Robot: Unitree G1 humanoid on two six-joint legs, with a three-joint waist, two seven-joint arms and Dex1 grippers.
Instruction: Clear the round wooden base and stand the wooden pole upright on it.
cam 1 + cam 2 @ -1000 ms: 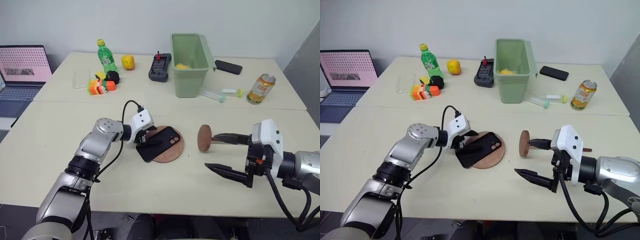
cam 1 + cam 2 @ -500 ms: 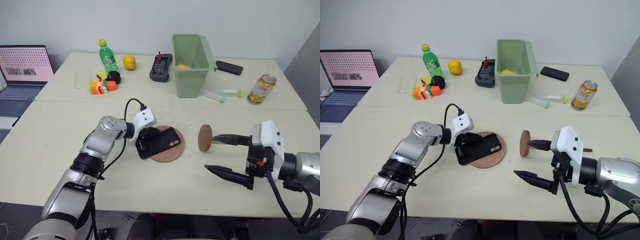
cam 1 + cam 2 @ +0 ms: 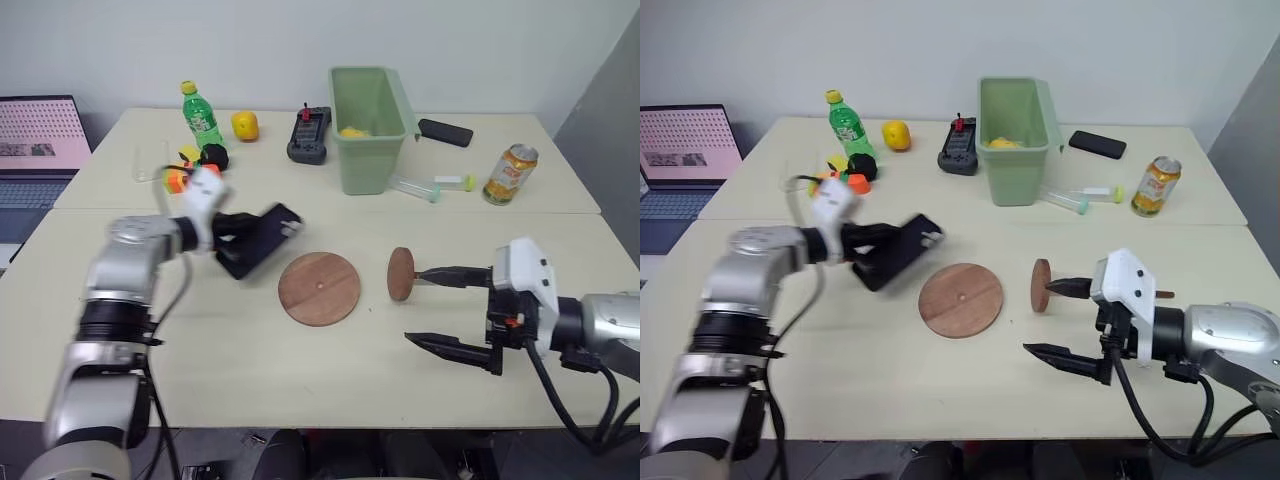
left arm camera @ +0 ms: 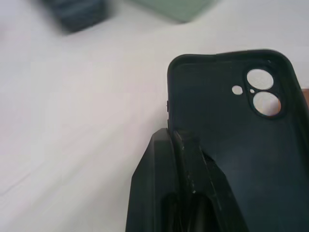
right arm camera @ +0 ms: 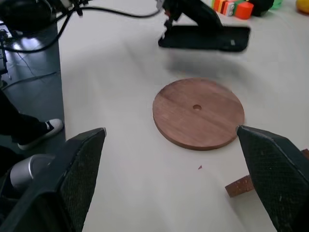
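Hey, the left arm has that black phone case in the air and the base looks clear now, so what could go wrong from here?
1. The left gripper pinches the phone case by one edge, so it might slip out.
2. The wooden pole lies on its side by the open right gripper and might roll when grasped.
3. The round wooden base lies loose and might slide under the pole.

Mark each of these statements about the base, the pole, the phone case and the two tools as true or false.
1. The round wooden base has nothing lying on it. True.
2. The left tool is open. False: it is shut on the black phone case, held off the base toward the robot's left.
3. The wooden pole stands upright on the base. False: it lies on the table, beside the base.
4. The right tool is open. True.
5. The green bin is behind the base. True.
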